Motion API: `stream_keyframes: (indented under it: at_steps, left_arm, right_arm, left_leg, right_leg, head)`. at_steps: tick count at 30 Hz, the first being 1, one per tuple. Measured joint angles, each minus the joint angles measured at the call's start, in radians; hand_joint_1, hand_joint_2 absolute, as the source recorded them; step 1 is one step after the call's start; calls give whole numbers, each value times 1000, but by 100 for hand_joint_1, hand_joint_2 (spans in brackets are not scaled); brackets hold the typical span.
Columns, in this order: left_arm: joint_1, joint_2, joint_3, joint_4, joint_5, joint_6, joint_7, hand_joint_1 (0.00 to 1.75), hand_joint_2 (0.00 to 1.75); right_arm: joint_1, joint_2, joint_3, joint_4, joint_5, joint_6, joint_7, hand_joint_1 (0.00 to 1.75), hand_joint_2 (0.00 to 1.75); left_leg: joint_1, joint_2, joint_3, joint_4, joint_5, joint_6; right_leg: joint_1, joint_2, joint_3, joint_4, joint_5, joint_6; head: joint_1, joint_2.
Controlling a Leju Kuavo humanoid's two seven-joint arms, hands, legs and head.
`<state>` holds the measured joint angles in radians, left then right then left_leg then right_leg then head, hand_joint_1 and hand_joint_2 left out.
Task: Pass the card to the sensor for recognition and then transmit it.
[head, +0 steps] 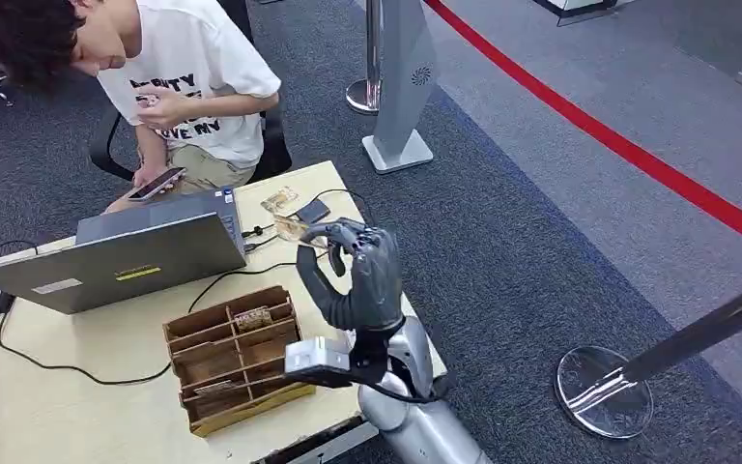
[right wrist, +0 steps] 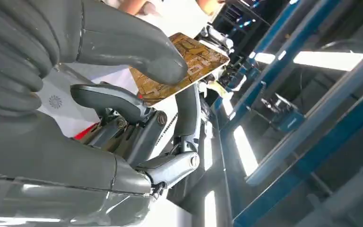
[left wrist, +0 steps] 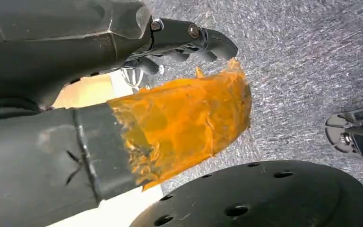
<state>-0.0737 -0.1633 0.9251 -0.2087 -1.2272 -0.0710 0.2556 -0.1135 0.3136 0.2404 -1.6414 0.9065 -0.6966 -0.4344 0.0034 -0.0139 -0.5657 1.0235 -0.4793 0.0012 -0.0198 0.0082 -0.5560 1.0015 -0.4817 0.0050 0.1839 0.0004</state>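
Observation:
In the head view my right hand (head: 362, 275) is raised over the table's right edge. It pinches a brown patterned card (head: 293, 230) between thumb and fingertips. The card hangs just in front of the small dark sensor (head: 311, 211) lying on the beige table (head: 77, 406); whether card and sensor touch I cannot tell. The right wrist view shows the same card (right wrist: 184, 66) gripped by the thumb and a finger of that hand (right wrist: 75, 94). A second card (head: 279, 200) lies on the table beyond the sensor. My left hand (left wrist: 99, 94), its thumb wrapped in orange tape, hangs over grey carpet holding nothing.
A grey laptop (head: 126, 256) stands open at the table's left. A wooden compartment box (head: 237, 358) with cards sits near the front edge. A seated person (head: 184, 87) with a phone is behind the table. Cables cross the tabletop. A stanchion base (head: 604, 391) stands on the right.

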Motion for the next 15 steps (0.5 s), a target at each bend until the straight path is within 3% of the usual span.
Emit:
stream_keyframes:
  at_steps: [6, 9, 13, 15]
  left_arm:
    - [-1, 8, -57, 0, 0, -11, -12, 0, 0]
    - [-1, 11, -86, 0, 0, -13, -13, 0, 0]
    - [-1, 12, -87, 0, 0, -13, -13, 0, 0]
    - [-1, 14, -114, 0, 0, -14, -13, 0, 0]
  right_arm:
    - [-259, -35, 56, 252, 121, 1, 179, 175, 175]
    - [-355, -43, 66, 368, 168, 1, 214, 175, 175]
    - [-363, -44, 66, 382, 173, 1, 217, 175, 175]
    - [-438, -47, 68, 490, 224, 0, 239, 175, 175]
  left_leg:
    - [0, 0, 0, 0, 2, 0]
    - [0, -1, 0, 0, 2, 0]
    - [0, -1, 0, 0, 2, 0]
    - [0, -1, 0, 0, 2, 0]
  right_leg:
    - [0, 0, 0, 0, 2, 1]
    - [0, 0, -1, 0, 2, 1]
    - [0, 0, -1, 0, 2, 1]
    - [0, 0, -1, 0, 2, 1]
  head:
    - [0, 0]
    - [0, 0]
    - [0, 0]
    - [0, 0]
